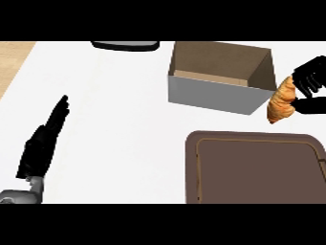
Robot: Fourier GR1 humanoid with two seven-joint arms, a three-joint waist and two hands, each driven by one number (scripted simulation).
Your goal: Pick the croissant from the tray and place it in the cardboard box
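Right hand [322, 86]: black, at the right edge of the head view, fingers and thumb curled round the croissant [282, 100], clamped on its right side. Croissant: golden-brown, held roughly upright with its lower tip pointing down, off the tray [257, 167], above that tray's upper right corner and just beside the right outer wall of the cardboard box [218, 76]; not inside the box. Cardboard box: open-topped, brown inner walls, grey outer face turned toward the viewer, standing on the white counter [116, 110] above the tray and apart from it. Tray: dark brown, rectangular with rounded corners and a raised rim, lower right of the view, cut by the right and lower edges, nothing lying on its visible surface. Left hand [42, 146]: black, at the lower left, fingers straight and held together, pointing up and slightly right, holding nothing, well apart from box and tray; grey forearm [16, 196] entering from the lower edge beneath it. Dark rounded object [125, 45]: at the top edge of the counter, left of the box, only partly in view, kind not discernible. Wooden strip [2, 72]: light tan, along the left side beyond the white counter.
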